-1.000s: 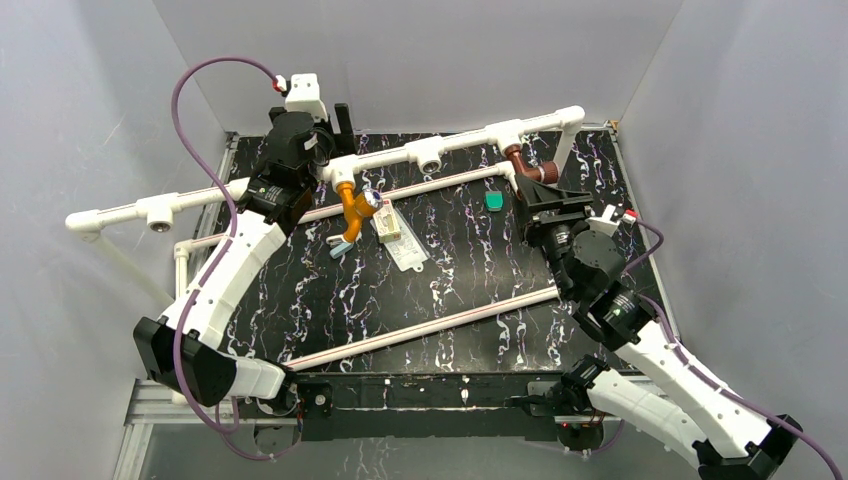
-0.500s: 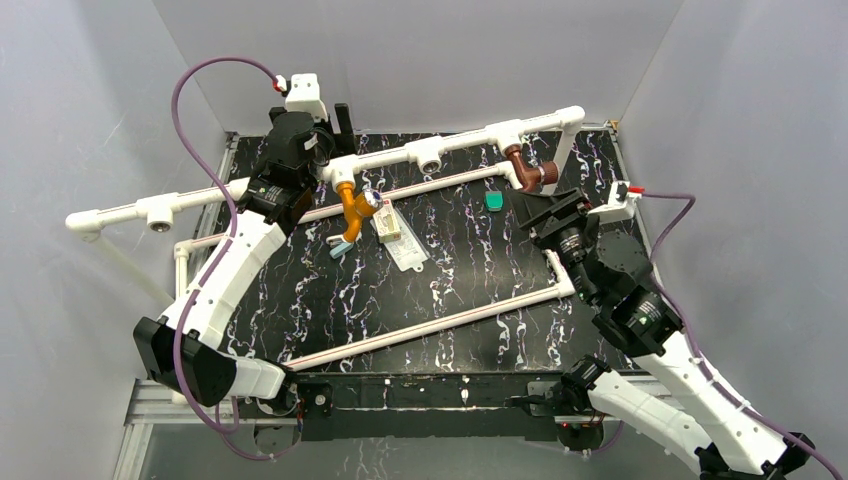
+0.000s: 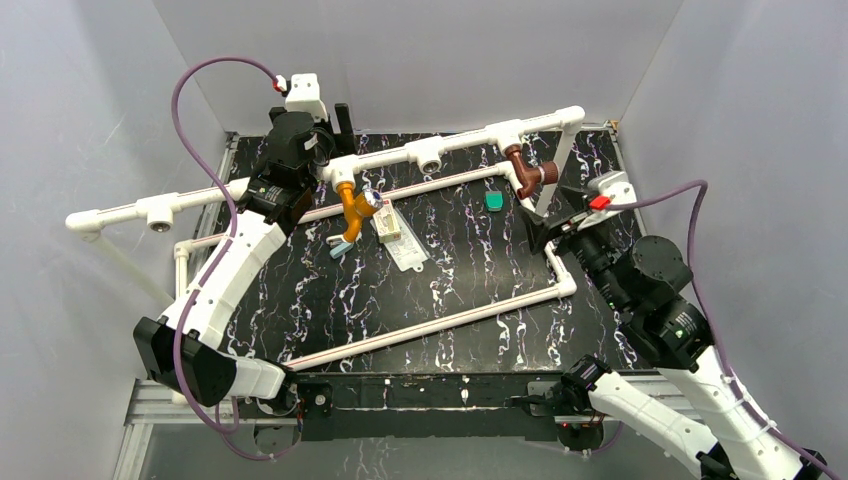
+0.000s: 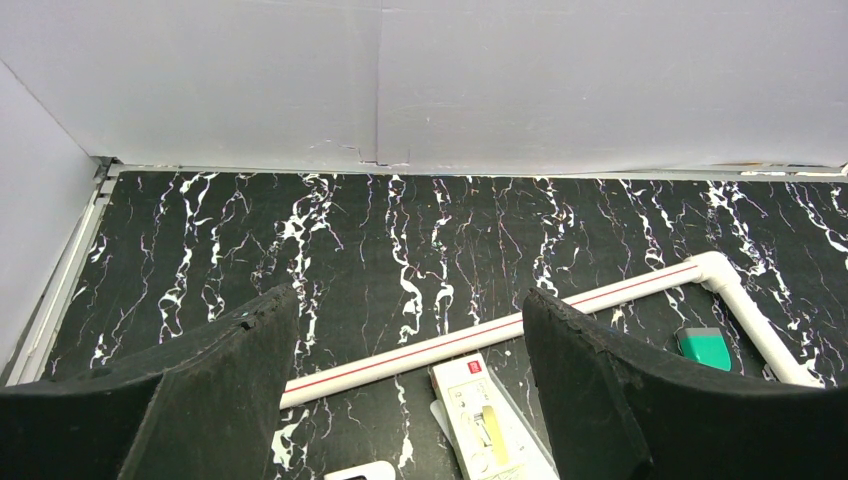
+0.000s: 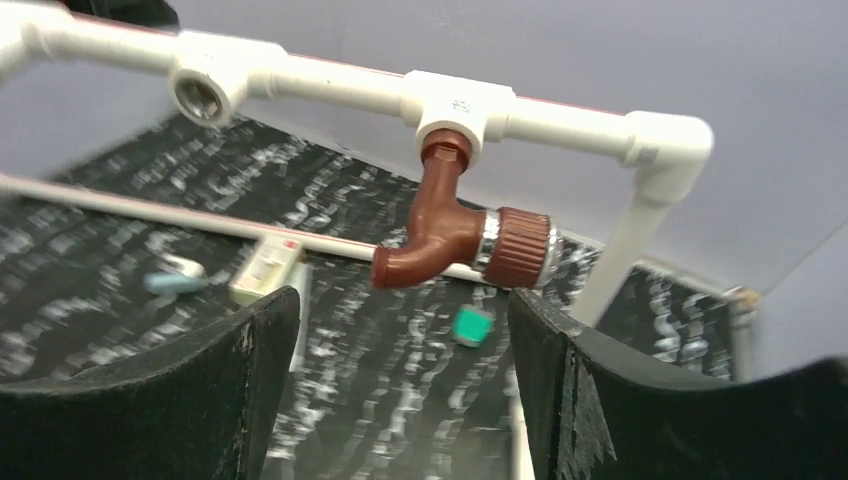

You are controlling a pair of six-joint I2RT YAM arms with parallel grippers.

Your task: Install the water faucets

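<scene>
Now, the left gripper (image 4: 408, 305) gapes wide and empty. Its wrist camera catches the table (image 4: 400, 240), a thin pipe (image 4: 450, 345) and the green piece (image 4: 706, 347), while the overhead view shows the orange-yellow faucet (image 3: 352, 208) hanging from the white pipe (image 3: 465, 140). Rightward, the reddish-brown faucet (image 5: 445, 225) hangs screwed under its tee socket (image 5: 458, 100), clearest from the right wrist. The right gripper (image 5: 400, 300), spread wide, has backed off it since a second ago.

The top view looks down on the whole table (image 3: 460, 290) from its near side. The left wrist view faces the back wall (image 4: 400, 80). The right sits close to the brown faucet (image 5: 440, 235), and both show the green piece (image 4: 705, 347).
</scene>
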